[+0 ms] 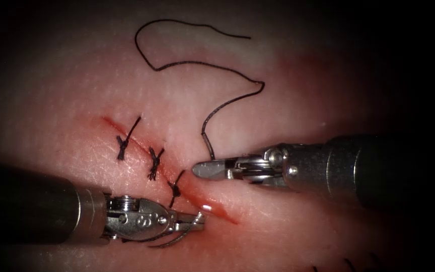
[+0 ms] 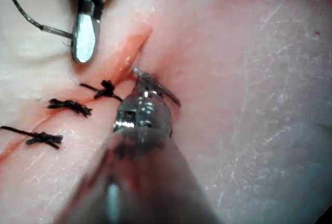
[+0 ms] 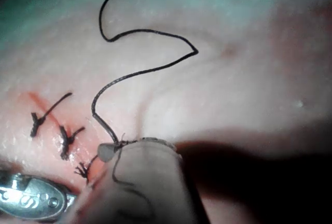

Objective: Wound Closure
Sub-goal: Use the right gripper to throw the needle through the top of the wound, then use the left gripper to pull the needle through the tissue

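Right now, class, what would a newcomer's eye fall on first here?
Three dark stitches cross the cut in the tissue. The left end effector holds the needle by the cut's lower open end, while the right end effector grips the thread looping away right of the cut.

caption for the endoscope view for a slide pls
Left tool grips the curved needle left of the cut; right tool holds the thread beside three stitches.

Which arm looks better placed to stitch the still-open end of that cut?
Probably left: its fingers grip the curved steel needle beside the cut's open end; the right tool's fingers hold black thread.
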Tool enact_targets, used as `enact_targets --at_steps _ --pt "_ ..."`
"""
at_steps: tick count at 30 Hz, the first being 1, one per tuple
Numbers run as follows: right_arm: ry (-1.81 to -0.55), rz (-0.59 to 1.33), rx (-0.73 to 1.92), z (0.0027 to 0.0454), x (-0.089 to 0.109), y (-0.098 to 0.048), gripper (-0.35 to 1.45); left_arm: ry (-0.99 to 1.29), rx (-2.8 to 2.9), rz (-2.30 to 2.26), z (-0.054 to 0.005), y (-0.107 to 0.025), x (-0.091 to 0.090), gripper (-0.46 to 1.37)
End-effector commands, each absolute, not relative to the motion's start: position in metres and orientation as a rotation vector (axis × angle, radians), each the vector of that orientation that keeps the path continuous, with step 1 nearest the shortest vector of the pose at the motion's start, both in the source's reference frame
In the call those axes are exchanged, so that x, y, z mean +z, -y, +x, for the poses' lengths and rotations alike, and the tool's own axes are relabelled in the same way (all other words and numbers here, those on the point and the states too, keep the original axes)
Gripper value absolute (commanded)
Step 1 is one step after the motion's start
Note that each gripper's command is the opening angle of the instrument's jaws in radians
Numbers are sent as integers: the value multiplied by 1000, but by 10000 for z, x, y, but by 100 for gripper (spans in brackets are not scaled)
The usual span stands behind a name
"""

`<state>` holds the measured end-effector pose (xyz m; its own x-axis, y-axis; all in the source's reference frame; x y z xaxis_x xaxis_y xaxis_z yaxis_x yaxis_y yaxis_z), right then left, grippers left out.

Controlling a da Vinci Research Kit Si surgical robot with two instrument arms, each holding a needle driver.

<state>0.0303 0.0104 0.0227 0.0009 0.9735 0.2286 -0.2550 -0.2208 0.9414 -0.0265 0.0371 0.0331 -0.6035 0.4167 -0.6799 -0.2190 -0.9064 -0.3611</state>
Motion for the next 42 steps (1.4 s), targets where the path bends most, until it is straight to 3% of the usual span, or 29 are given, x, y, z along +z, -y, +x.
enact_targets --at_steps 1,2,6,8,20,35,42 --pt "-886 1170 1442 303 226 -99 -24 351 2509 -1155 -265 -371 330 -35" --pt "-939 1089 1370 301 229 -103 13 351 2509 -1155 -265 -370 330 -35" --pt "-1035 915 1201 298 233 -113 81 351 2510 -1155 -264 -370 330 -35" --pt "-1074 828 1113 296 236 -118 95 351 2510 -1155 -264 -370 329 -35" --pt "-1105 657 1006 258 251 -156 87 343 2523 -1171 -258 -372 328 -35" --pt "-1081 363 915 221 264 -173 102 273 2648 -1282 -257 -388 327 -35" --pt "-1064 299 906 217 265 -171 103 277 2683 -1367 -255 -388 327 14"
